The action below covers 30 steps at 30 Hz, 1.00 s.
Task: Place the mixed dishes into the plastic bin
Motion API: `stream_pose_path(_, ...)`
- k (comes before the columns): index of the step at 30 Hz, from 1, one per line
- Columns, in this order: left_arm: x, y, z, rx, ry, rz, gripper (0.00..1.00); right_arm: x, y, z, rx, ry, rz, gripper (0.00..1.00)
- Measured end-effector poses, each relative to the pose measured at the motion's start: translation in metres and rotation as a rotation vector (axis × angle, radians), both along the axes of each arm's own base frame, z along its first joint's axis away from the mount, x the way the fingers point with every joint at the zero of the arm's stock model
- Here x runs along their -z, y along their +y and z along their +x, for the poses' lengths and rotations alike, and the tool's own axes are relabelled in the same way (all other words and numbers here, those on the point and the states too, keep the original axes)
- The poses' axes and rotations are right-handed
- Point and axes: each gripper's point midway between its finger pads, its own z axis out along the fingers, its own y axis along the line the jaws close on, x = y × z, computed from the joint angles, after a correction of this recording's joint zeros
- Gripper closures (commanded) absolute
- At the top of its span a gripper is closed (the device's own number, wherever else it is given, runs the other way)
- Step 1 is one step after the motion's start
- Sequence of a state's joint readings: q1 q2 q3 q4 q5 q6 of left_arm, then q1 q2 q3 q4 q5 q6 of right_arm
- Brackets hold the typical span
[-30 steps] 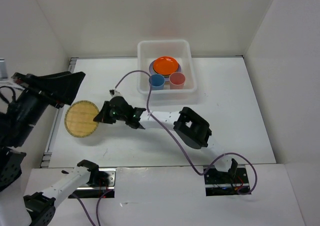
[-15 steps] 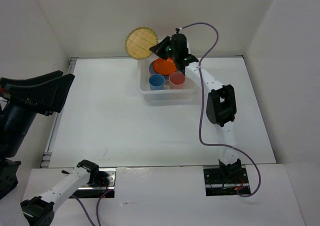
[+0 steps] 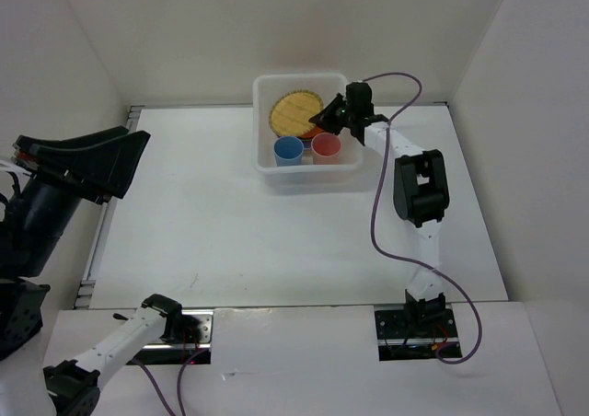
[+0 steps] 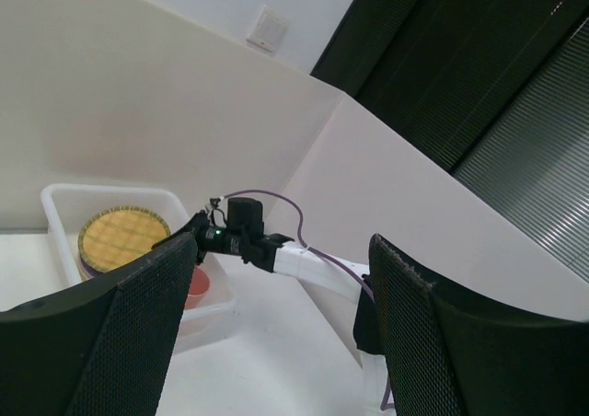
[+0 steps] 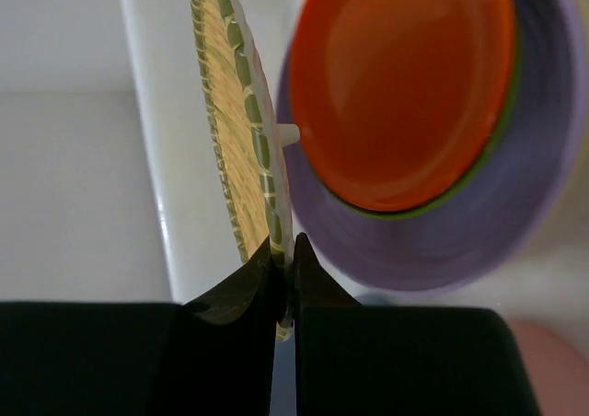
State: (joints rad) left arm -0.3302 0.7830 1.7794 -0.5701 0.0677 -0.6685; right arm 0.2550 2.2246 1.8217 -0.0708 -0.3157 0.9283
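Note:
The white plastic bin (image 3: 263,92) stands at the back of the table. Inside it, an orange plate (image 5: 396,75) rests on a lime green one (image 5: 504,126) and a lavender one (image 5: 414,250). A blue cup (image 3: 288,149) and a pink cup (image 3: 326,145) sit at the bin's near side. My right gripper (image 3: 329,119) is shut on the rim of the woven bamboo plate (image 3: 294,112), holding it tilted over the stacked plates; the wrist view shows that plate (image 5: 235,121) edge-on between the fingers. My left gripper (image 3: 129,163) hovers open and empty at the far left.
White walls enclose the table on three sides. The right arm's purple cable (image 3: 375,209) loops over the table's right part. The left wrist view shows the bin (image 4: 55,215), the bamboo plate (image 4: 122,236) and the right gripper (image 4: 198,230) from afar.
My right gripper lifted the bamboo plate from the table's left side, swung it up past the bin's back, and now holds it inside the bin over the orange plate. The left arm barely shifted.

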Motion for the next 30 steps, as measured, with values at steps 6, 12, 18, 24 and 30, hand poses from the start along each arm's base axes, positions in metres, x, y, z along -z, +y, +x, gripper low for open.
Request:
stream_pose_path(6,0.002,-0.004,0.004,0.016,0.01,-0.013,0.18,0.032,-0.032,-0.004,0.013,0.072,-0.01,1.0)
stream_pose_path(12,0.008,-0.01,0.009,0.04,0.033,-0.014,0.18,0.034,-0.048,0.0,0.018,0.061,-0.027,0.95)
stream_pose_path(18,0.009,-0.012,0.009,0.053,0.038,-0.015,0.18,0.039,-0.046,-0.003,-0.003,0.07,-0.038,0.67)
stream_pose_path(24,0.01,-0.014,0.01,0.061,0.041,-0.014,0.16,0.025,-0.042,0.0,-0.026,0.033,-0.044,0.37)
stream_pose_path(30,0.011,-0.02,0.016,0.08,0.051,-0.004,0.16,0.003,-0.031,0.0,-0.051,0.005,-0.083,0.01)
